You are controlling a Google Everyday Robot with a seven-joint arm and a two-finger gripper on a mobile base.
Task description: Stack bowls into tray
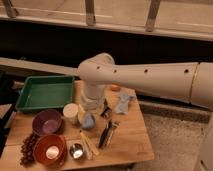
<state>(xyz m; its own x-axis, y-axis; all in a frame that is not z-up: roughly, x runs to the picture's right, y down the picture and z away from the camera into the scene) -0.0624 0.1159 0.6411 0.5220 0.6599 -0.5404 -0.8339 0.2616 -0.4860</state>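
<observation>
Green tray (45,92) at back-left of counter (130,140), long axis left-right. Purple bowl (46,121) and red-orange bowl (49,148) upright before it, outside tray. Pincer (102,109) spread wide, empty, mid-counter beside white cup (71,112).

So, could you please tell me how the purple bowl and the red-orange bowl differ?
The purple bowl is dull purple and plain inside; the red-orange bowl shows a pale spot inside. The purple bowl sits next to the green tray; the red-orange bowl sits nearer the camera, beside the small metal cup. Both are round, upright, similar in size and outside the tray. The gripper hangs over the middle of the table, touching neither.
</observation>
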